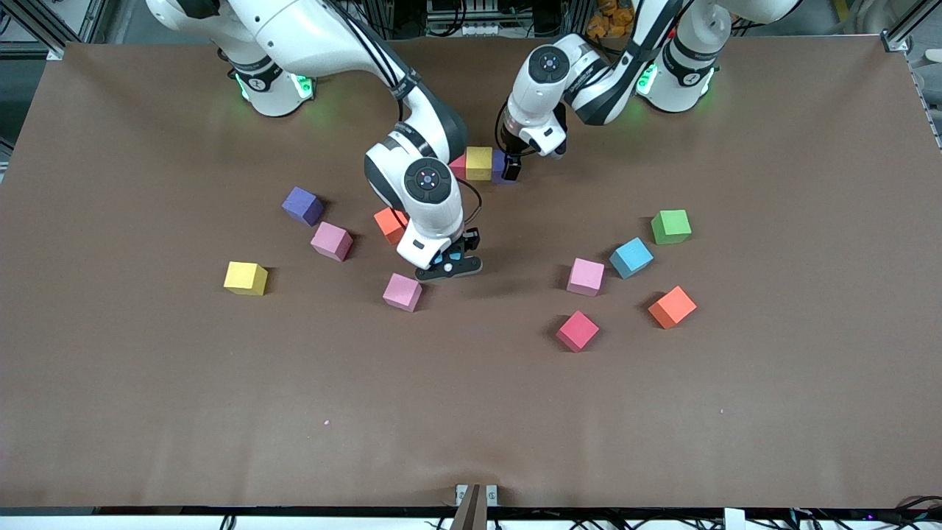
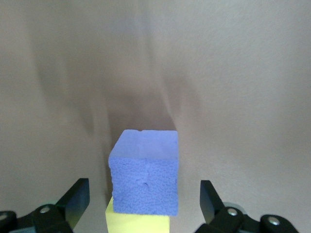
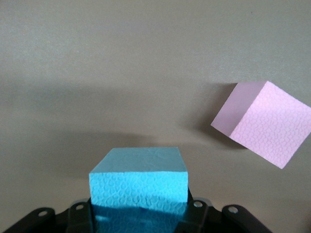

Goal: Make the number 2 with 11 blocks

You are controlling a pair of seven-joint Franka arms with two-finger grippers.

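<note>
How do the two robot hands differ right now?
The left gripper is open, its fingers standing apart on either side of a purple cube in the row; the right gripper is shut on a light blue cube. The left is at the row, the right among loose cubes. Both are black and two-fingered.

The desk (image 1: 147, 405) is showing a plain matte brown. Lying on it are a yellow cube (image 1: 246, 278), a purple cube (image 1: 302, 205), two pink cubes (image 1: 331, 241) (image 1: 402, 292), a third pink cube (image 1: 586, 277), a red cube (image 1: 578, 331), an orange cube (image 1: 672, 307), a light blue cube (image 1: 631, 258) and a green cube (image 1: 670, 227). The right wrist view is showing a light blue cube (image 3: 140, 182) with a pebbled texture between black fingers (image 3: 80, 213). The arms are appearing white with black joints.
</note>
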